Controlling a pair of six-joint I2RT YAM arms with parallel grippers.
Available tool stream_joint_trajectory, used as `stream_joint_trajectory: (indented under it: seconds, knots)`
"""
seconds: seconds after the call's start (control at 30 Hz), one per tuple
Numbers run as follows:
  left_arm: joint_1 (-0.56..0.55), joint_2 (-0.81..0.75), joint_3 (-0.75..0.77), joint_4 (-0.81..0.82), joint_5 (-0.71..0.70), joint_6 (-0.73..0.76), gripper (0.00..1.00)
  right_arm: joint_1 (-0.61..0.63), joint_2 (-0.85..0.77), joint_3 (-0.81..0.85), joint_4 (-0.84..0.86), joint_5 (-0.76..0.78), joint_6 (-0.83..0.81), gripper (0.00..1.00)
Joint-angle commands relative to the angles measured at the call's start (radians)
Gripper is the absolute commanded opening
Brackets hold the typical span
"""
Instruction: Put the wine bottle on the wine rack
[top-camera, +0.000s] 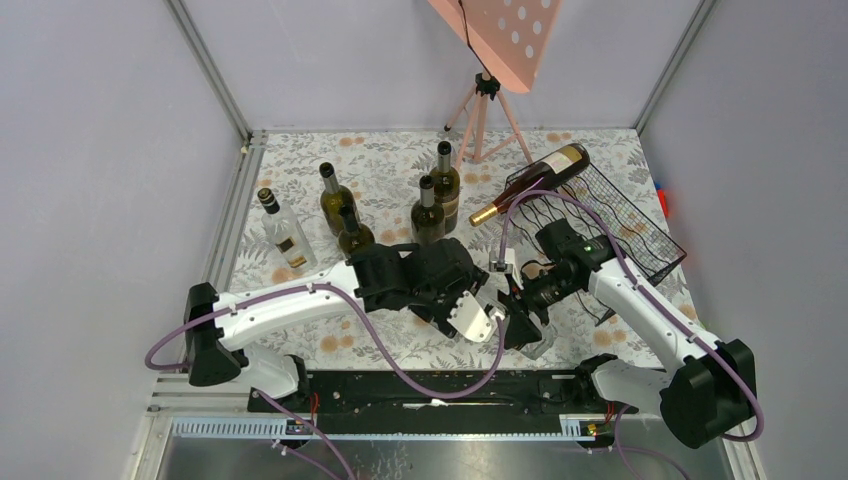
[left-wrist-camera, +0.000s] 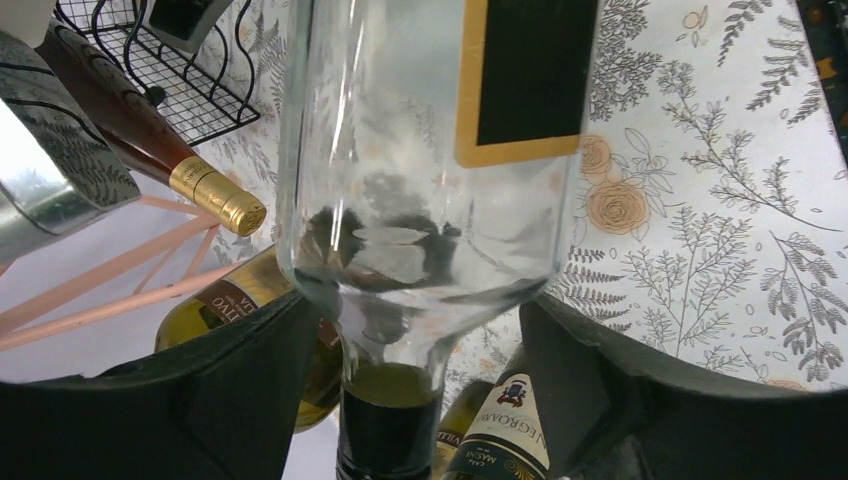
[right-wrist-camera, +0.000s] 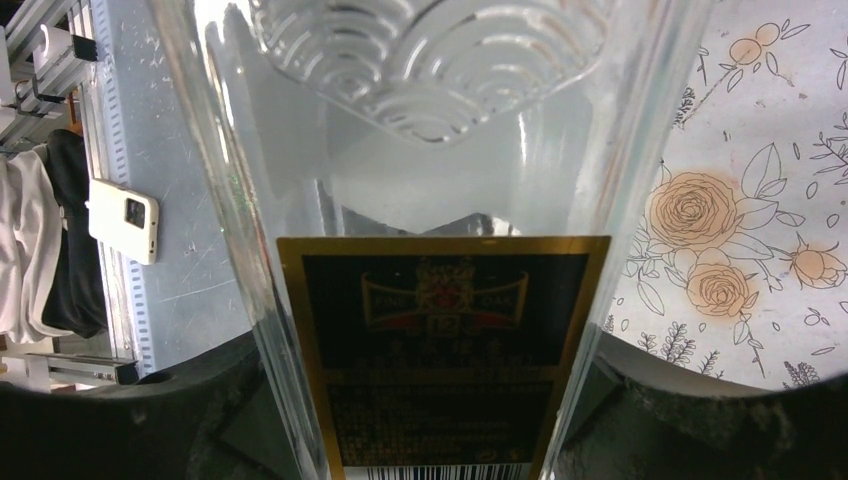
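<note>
Wine bottle (right-wrist-camera: 430, 330), clear glass, held between both arms, short of the wine rack (top-camera: 640, 235).
Right gripper (right-wrist-camera: 430, 400) clasps its body; left gripper (left-wrist-camera: 420, 375) is still closing at the shoulder. Opposing pulls could twist the slick glass loose.

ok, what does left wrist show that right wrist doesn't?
Left wrist only: the wine rack with a gold-capped bottle on it, and pink tripod legs. Right wrist only: a white phone on a grey surface, and the label's barcode. Both: the clear bottle up close, its black-and-gold label, and the floral table cover.
</note>
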Motion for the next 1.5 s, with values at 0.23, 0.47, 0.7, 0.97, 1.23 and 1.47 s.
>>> stream_joint_trajectory:
  seconds: [0.23, 0.47, 0.7, 0.97, 1.23, 1.47]
  knots:
    - [-0.006, 0.036, -0.016, 0.069, -0.097, 0.038, 0.54, 0.020, -0.014, 0.049, -0.017, -0.106, -0.043, 0.00]
    - [-0.006, 0.045, -0.025, 0.068, -0.125, 0.009, 0.15, 0.020, -0.007, 0.047, -0.023, -0.095, -0.058, 0.00]
    - [-0.004, 0.024, -0.048, 0.100, -0.112, -0.064, 0.00, 0.020, 0.005, 0.060, -0.026, -0.077, -0.046, 0.32]
    - [0.041, -0.065, -0.122, 0.180, -0.017, -0.168, 0.00, 0.020, 0.007, 0.078, -0.024, -0.005, -0.015, 0.94]
    - [0.119, -0.117, -0.174, 0.210, 0.098, -0.261, 0.00, 0.014, -0.021, 0.119, -0.021, 0.152, 0.035, 1.00]
    - [0.188, -0.175, -0.262, 0.248, 0.148, -0.330, 0.00, -0.087, -0.094, 0.167, 0.017, 0.263, 0.057, 1.00]
